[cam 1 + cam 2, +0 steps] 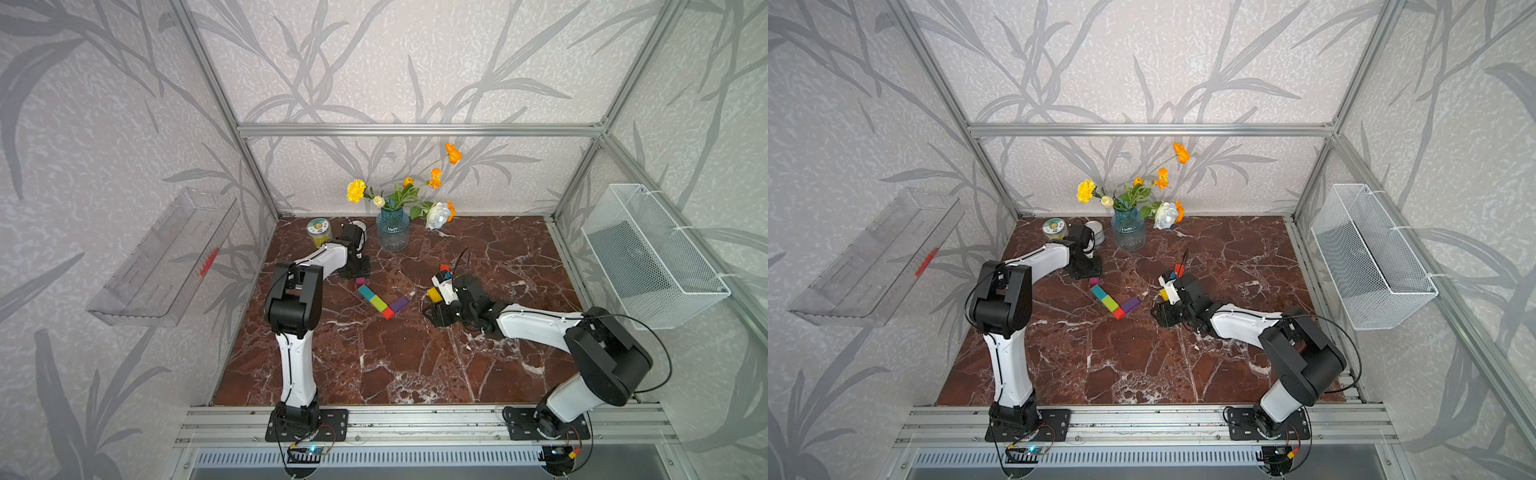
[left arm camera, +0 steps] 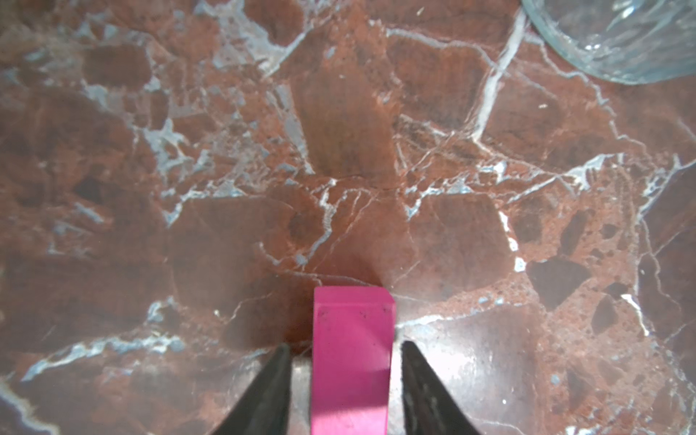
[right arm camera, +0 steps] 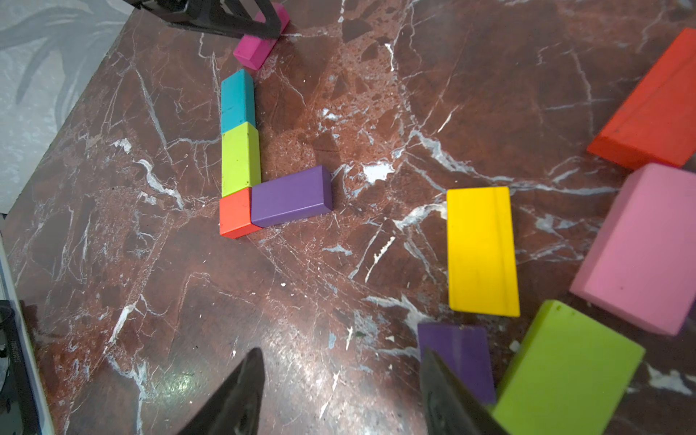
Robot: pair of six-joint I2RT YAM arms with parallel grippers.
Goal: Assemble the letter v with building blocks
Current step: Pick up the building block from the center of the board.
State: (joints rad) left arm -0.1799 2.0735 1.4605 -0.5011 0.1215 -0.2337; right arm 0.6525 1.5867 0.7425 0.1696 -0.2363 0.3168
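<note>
Left wrist view: left tool, jaws spread, flanks the magenta block without touching; best centre it, then pinch squarely.

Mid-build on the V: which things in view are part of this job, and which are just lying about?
Job: magenta block, teal block, lime block, red cube, purple block, yellow block, pink block, red bar, spare lime block, purple cube.

Lying about: flower vase, yellow jar, white can, wire basket, clear tray.
</note>
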